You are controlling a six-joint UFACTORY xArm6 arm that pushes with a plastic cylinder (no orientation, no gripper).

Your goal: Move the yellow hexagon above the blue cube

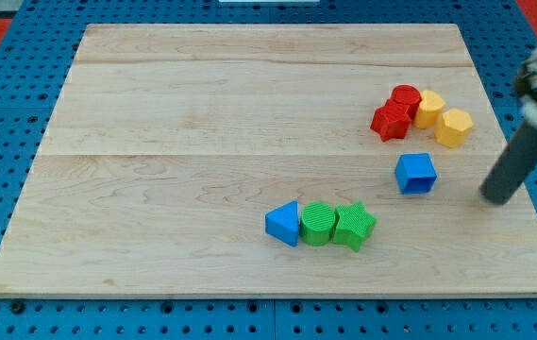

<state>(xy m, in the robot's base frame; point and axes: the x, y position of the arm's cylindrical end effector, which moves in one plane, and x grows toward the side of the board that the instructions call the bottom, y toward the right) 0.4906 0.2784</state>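
Blue pegboard [23, 321] is seen all around a pale wooden counter [202, 123], which is made of long planks running from the view's left to the view's right. No containers are carried on it; every block lies loose on the bare wood.

Near the view's upper right a tight cluster of four blocks is found. A red cylinder [405, 97] is placed at its top, with a red star-like block [390, 122] touching it just below and to the view's left. A yellow block of rounded shape [428, 109] is pressed against the red cylinder on the view's right, and the yellow hexagon [454, 127] is set beside that, at the cluster's right end.

The blue cube [415, 173] is seen below this cluster, apart from it, with the yellow hexagon lying above it and a little to the view's right.

Toward the view's bottom centre a row of three touching blocks is laid out: a blue triangle [284, 224] on the view's left, a green cylinder [318, 224] in the middle, and a green star [354, 226] on the view's right.

No jaws are fitted to the arm, only a dark rod. My tip [496, 196] is rested on the counter to the view's right of the blue cube, clear of it, and below the yellow hexagon.
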